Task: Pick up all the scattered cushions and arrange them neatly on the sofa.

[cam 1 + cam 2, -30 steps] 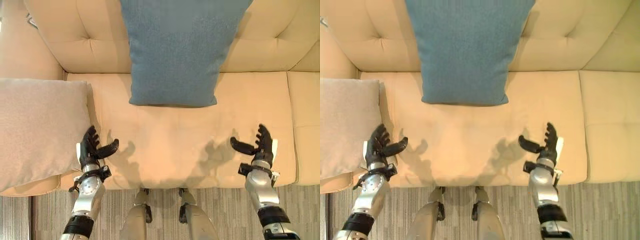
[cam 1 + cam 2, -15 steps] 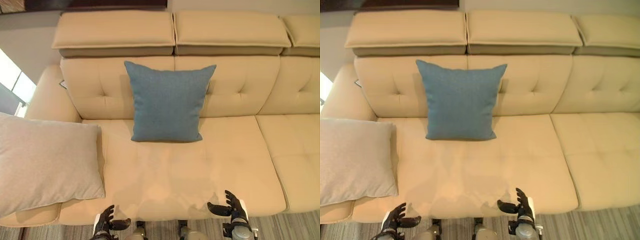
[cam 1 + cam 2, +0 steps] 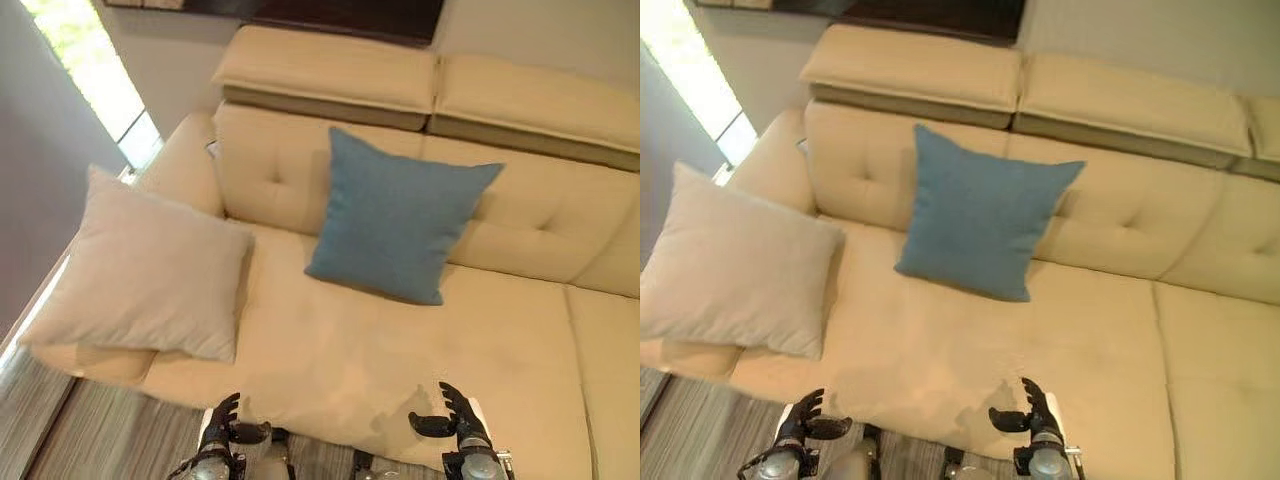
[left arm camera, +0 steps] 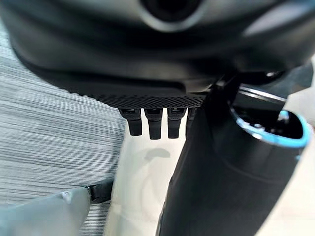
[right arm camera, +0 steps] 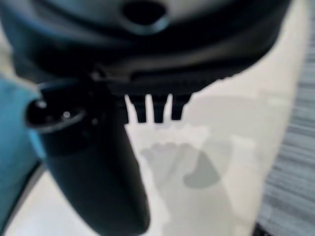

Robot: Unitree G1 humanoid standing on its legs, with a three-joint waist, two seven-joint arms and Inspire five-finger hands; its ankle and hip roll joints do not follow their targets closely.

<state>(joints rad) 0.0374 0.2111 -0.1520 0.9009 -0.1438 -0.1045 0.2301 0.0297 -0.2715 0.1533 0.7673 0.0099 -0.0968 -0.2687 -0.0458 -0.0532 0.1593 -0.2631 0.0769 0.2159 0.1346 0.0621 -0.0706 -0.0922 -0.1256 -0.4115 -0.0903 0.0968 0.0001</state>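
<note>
We've got both hands spread and empty at the seat's front edge, and the beige cushion [image 3: 145, 270] flopped over the sofa [image 3: 480, 340] armrest sits way closer to our left hand [image 3: 218, 432] than our right hand [image 3: 455, 420].

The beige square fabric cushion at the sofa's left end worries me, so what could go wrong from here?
1. The beige square fabric cushion rests over the cream leather sofa's left armrest and may slide onto the grey striped floor.
2. Both the left hand and right hand are open and empty, far from it.
</note>
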